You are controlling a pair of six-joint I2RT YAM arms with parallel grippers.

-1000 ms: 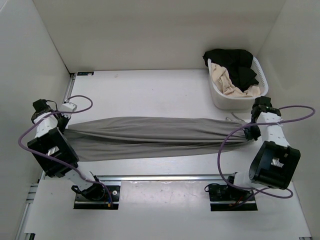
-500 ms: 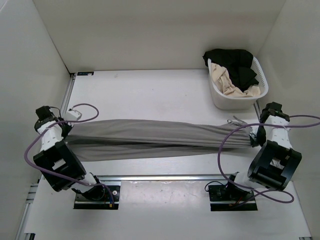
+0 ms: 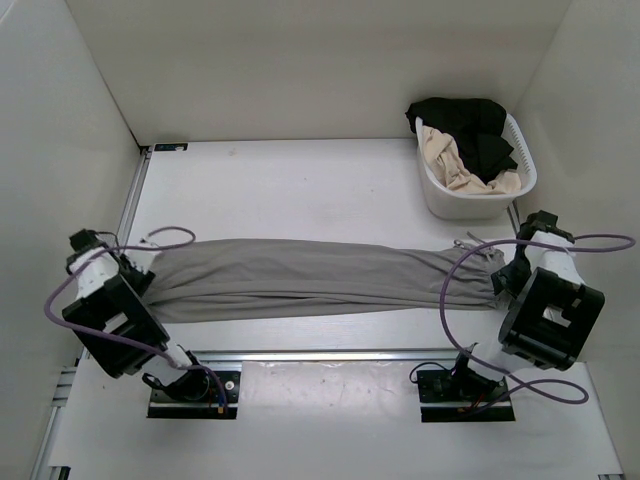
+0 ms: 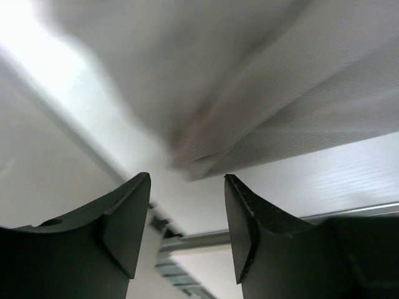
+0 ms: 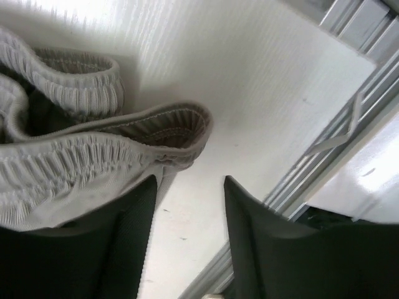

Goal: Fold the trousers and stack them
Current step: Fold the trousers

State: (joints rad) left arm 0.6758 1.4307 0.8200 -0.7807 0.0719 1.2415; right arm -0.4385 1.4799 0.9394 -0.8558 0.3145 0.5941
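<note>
Spanning the table (image 3: 290,185) — trousers (image 3: 320,280), a laundry basket (image 3: 445,205) near one end.

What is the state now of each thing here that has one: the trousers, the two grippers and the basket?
trousers: stretched out long on the table, held by neither gripper.
left gripper: open, holding nothing.
right gripper: open, empty, just before the elastic waistband.
basket: upright, with a black garment and a beige garment inside.
</note>
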